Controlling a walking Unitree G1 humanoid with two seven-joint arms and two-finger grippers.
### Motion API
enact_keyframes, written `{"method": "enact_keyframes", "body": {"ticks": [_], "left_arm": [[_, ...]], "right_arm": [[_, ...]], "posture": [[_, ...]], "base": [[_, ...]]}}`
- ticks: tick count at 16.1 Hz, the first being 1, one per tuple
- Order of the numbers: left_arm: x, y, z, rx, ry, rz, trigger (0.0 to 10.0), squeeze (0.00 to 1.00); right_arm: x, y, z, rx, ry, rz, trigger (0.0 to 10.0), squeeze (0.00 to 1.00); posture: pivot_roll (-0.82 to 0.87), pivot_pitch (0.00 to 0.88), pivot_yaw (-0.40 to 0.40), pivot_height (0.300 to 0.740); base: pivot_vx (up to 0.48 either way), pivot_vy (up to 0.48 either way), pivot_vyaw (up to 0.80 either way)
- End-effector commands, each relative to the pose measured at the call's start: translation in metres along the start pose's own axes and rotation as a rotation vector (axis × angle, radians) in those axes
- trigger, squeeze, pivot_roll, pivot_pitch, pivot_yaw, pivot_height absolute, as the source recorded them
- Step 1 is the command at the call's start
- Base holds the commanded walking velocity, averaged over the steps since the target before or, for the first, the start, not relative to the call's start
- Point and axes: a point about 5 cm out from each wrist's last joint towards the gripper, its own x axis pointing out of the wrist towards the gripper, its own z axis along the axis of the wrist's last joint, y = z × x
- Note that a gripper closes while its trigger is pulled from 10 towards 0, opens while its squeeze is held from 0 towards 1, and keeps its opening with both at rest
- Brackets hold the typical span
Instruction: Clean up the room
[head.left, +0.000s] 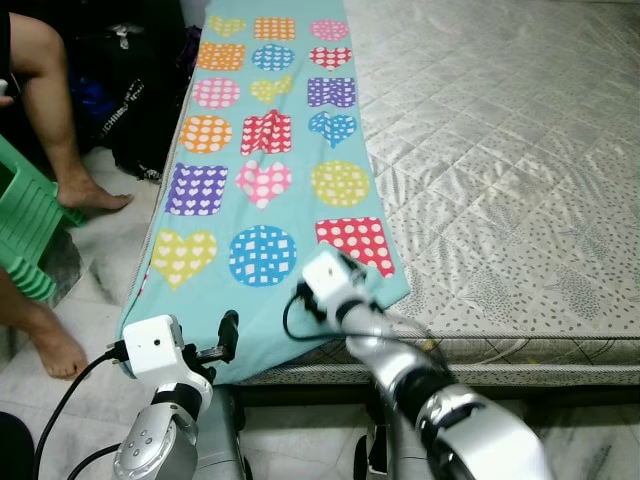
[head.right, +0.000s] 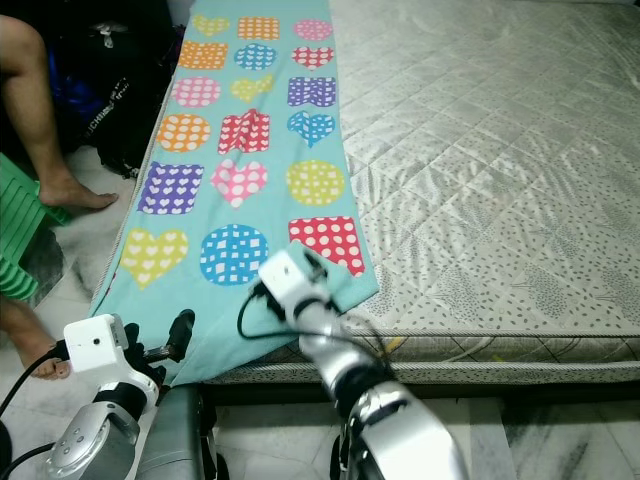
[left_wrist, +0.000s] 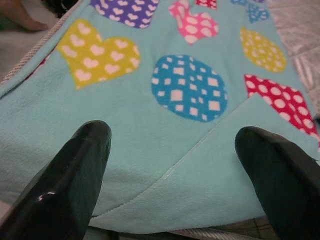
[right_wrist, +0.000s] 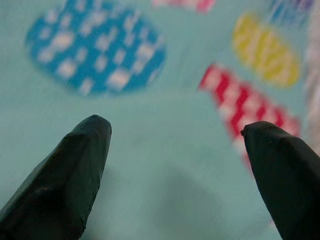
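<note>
Two grippers hang wide open and empty over the blanket's near end: left gripper (left_wrist: 170, 150) at the hanging edge, right gripper (right_wrist: 175, 150) just above the folded-back corner. Blanket (head.left: 265, 150), teal with dotted hearts and shapes, lies in a long strip along the left side of the bare quilted mattress (head.left: 500, 150); looks light, soft and limp, so best pinched at the near corners or hem. Tiled floor (head.left: 120, 225) beside the bed, a person's legs (head.left: 60, 120) and a green stool (head.left: 25, 225) at left.

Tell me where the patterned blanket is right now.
The blanket lies flat along the left side of the mattress, its near end hanging over the bed edge. The right end effector hovers open over that near end.
</note>
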Motion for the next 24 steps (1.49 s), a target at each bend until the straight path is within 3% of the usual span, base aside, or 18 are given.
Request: {"method": "enact_keyframes", "body": {"ticks": [1,6,7,8,15,24], "left_arm": [[-0.004,-0.004,0.000,-0.005,0.007,-0.019,10.0,0.00],[-0.021,-0.010,-0.010,-0.006,0.060,-0.028,10.0,0.00],[-0.022,-0.011,-0.010,-0.009,0.063,-0.029,10.0,0.00],[-0.023,-0.013,-0.010,-0.012,0.066,-0.030,10.0,0.00],[-0.022,-0.012,-0.011,-0.011,0.076,-0.027,10.0,0.00],[-0.013,-0.011,-0.007,0.000,0.059,-0.029,10.0,0.00]], "right_arm": [[-0.003,0.001,-0.013,0.036,0.064,-0.006,10.0,0.00],[-0.007,0.005,-0.028,0.066,0.164,-0.015,10.0,0.00],[-0.008,0.010,-0.030,0.067,0.173,0.011,2.1,0.00],[-0.012,0.019,-0.035,0.052,0.193,0.065,0.0,0.00],[-0.023,0.020,-0.058,0.020,0.231,0.074,0.0,0.00],[-0.021,0.015,-0.054,0.018,0.201,0.060,0.0,0.00]], "posture": [[0.08,0.202,-0.030,0.585],[0.08,0.250,-0.031,0.585],[0.08,0.253,-0.030,0.585],[0.08,0.255,-0.031,0.585],[0.07,0.243,-0.030,0.585],[0.07,0.220,-0.027,0.585]], "base": [[0.000,0.000,0.00],[0.000,0.000,0.00],[0.000,0.000,0.00],[0.000,0.000,0.00],[0.000,0.000,0.00],[0.000,0.000,0.00]]}}
